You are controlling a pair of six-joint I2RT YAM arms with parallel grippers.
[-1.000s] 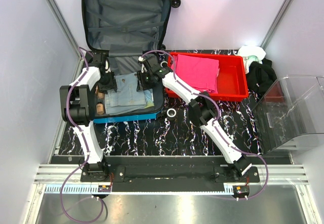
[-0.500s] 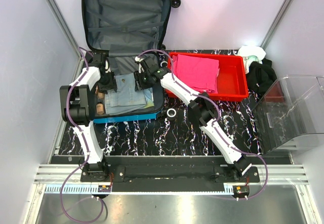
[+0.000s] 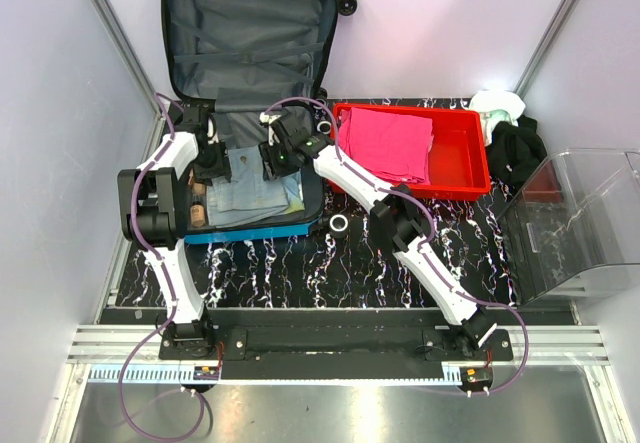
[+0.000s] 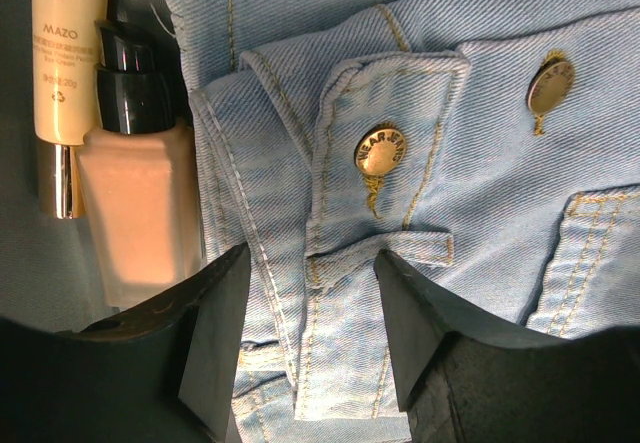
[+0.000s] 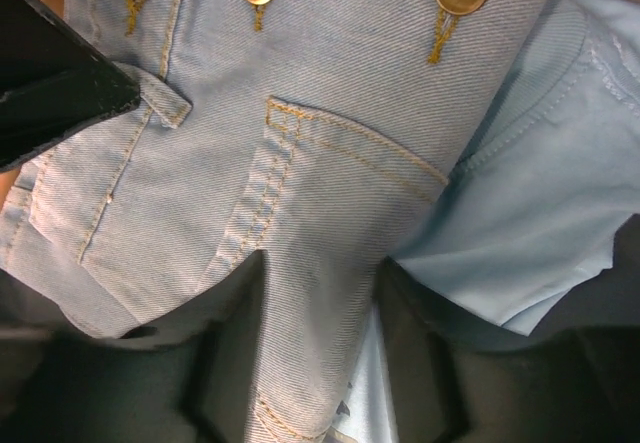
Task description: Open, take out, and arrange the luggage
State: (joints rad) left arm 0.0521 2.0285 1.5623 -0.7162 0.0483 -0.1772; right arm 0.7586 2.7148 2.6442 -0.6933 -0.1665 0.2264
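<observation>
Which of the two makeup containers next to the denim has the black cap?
The squarish bottle of beige foundation nearest the denim; the cream tube's cap is shiny metal.

The overhead camera, fixed above and behind my arms' bases, looks down on the whole counter (image 3: 300, 263), with the open luggage (image 3: 250, 53) at upper left of the frame. The camera on my left tool (image 4: 310, 293) looks straight down, very near, at folded denim (image 4: 470, 193); the one on my right tool (image 5: 315, 363) views it up close at a steep slant. Both wrist views share that denim and its brass buttons (image 4: 380, 151), small in the overhead view.
</observation>
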